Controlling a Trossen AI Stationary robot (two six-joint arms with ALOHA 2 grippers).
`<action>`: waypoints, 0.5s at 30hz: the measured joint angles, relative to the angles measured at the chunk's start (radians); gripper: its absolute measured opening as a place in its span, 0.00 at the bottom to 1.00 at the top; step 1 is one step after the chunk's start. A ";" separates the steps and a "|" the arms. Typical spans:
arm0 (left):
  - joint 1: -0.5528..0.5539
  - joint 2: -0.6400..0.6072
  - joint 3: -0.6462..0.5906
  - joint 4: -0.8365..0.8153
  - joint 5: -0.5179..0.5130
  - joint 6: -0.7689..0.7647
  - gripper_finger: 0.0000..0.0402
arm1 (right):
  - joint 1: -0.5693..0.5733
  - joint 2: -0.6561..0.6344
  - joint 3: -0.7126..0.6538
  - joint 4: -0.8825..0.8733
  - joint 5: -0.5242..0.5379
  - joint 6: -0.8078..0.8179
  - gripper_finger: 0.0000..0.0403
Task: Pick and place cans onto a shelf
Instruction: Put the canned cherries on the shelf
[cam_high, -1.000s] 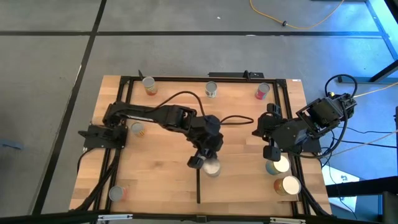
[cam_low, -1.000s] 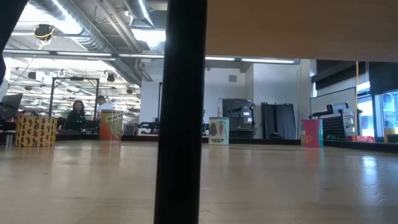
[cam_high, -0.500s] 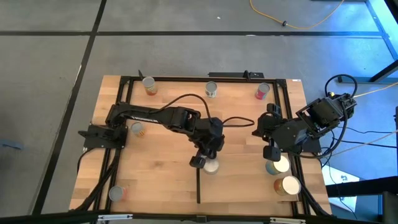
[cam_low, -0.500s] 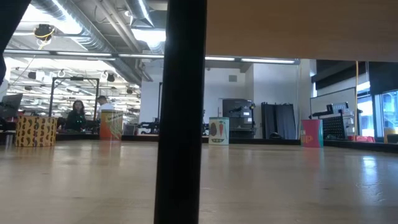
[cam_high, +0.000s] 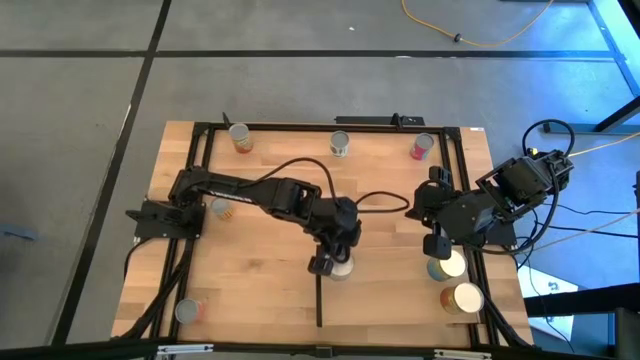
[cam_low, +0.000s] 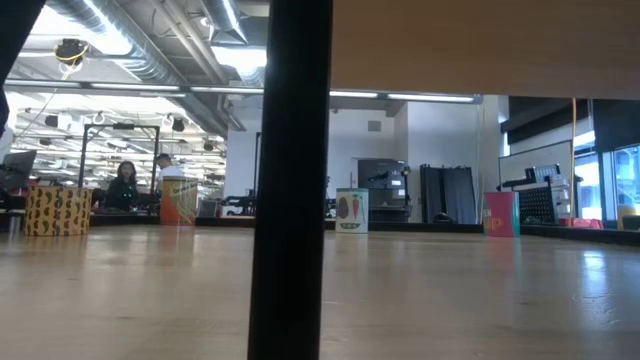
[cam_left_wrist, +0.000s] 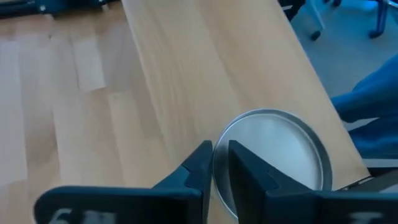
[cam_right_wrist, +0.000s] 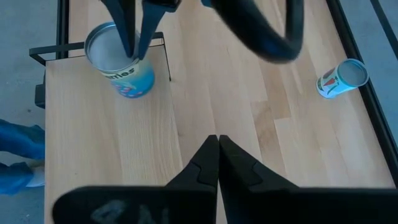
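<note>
From above, the left tool (cam_high: 327, 264) reaches out over the middle of the tabletop (cam_high: 250, 290), right at a silver-topped can (cam_high: 341, 266) that stands on the pale shelf (cam_high: 390, 290), just beside its black edge strip (cam_high: 319, 298). The right tool (cam_high: 432, 243) hangs near the right side, by two more cans (cam_high: 447, 265) there. Three cans (cam_high: 340, 144) line the far edge. Down at table height, a black post (cam_low: 290, 180) fills the near view; far across stand an orange can (cam_low: 178, 200), a green-and-white can (cam_low: 351, 210) and a pink can (cam_low: 499, 213). The left wrist view: fingers (cam_left_wrist: 239, 171) nearly pressed together, tips over the rim of the silver lid (cam_left_wrist: 273, 155). The right wrist view: its fingers (cam_right_wrist: 231, 163) pressed together, holding nothing, with the blue-labelled can (cam_right_wrist: 122, 60) ahead on the shelf corner.
</note>
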 joint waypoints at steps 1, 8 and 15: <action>0.000 -0.001 0.000 0.001 0.001 0.000 0.12 | 0.000 0.000 0.000 0.000 0.000 0.000 0.01; -0.014 -0.039 0.001 0.007 0.002 0.000 0.11 | 0.000 0.000 0.000 0.008 0.000 -0.004 0.01; -0.048 -0.078 0.004 -0.109 -0.009 0.000 0.10 | 0.000 0.000 0.000 0.057 0.000 -0.032 0.01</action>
